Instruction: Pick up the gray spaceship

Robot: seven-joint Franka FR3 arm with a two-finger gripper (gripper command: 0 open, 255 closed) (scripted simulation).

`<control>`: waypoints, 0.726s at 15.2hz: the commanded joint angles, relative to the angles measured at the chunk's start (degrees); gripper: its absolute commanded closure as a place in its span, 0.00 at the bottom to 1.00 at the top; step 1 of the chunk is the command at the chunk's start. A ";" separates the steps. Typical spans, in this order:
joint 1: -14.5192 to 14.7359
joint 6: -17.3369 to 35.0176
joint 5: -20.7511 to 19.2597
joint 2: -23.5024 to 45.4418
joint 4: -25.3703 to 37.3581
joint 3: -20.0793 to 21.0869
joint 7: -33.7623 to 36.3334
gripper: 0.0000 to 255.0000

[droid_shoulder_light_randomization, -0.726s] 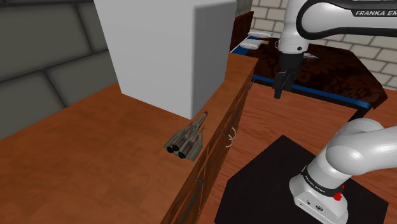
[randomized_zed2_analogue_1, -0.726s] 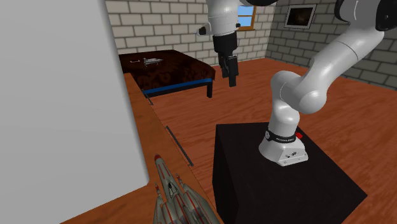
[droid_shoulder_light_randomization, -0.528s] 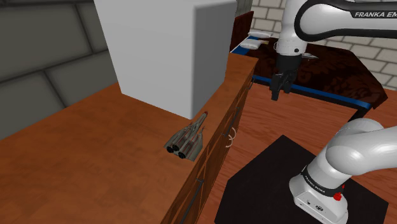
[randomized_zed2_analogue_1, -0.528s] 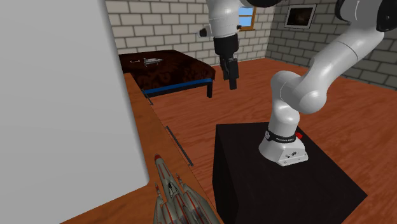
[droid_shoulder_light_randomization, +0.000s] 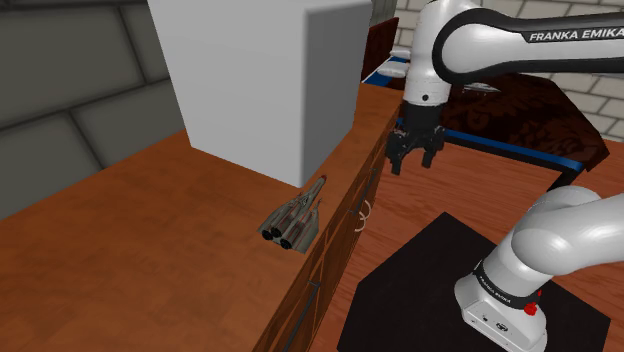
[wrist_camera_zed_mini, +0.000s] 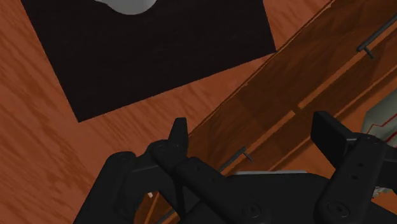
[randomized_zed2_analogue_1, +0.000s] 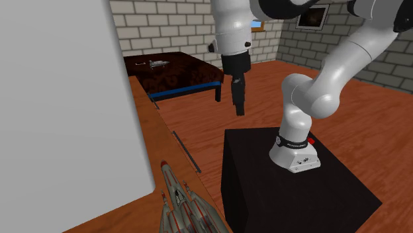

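The gripper [droid_shoulder_light_randomization: 412,164] is hanging with its two black fingers spread well apart, gripping nothing and touching nothing. In the shoulder view it is pointing down over the wooden floor [droid_shoulder_light_randomization: 480,190], just off the front edge of the wooden cabinet [droid_shoulder_light_randomization: 150,250]. In the second exterior view the gripper [randomized_zed2_analogue_1: 239,111] is showing edge-on, above the gap between the cabinet and the black stand [randomized_zed2_analogue_1: 265,179].

The gray spaceship [droid_shoulder_light_randomization: 293,217] is lying flat on the cabinet top, close to its front edge and just beside the near corner of the big white box [droid_shoulder_light_randomization: 260,70]. Its nose is pointing towards that corner and its engines are facing away from the box. In the shoulder view it is sitting to the lower left of the gripper, clearly apart from it. In the wrist view a gray hull with red lines [wrist_camera_zed_mini: 383,114] is peeking in just beyond one finger [wrist_camera_zed_mini: 331,130], with the cabinet's drawer fronts running between the fingers.
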 commanded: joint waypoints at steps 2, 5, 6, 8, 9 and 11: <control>-0.21 4.16 4.34 2.88 -0.05 4.53 8.93 0.00; -0.96 8.21 7.47 7.03 1.54 8.73 17.14 0.00; -1.28 9.64 8.29 8.60 2.23 10.10 19.86 0.00; -2.06 12.58 9.56 12.00 3.86 12.82 25.30 0.00; -2.51 14.08 9.99 13.83 4.79 14.15 28.04 0.00; -3.46 17.13 10.36 17.72 6.85 16.72 33.59 0.00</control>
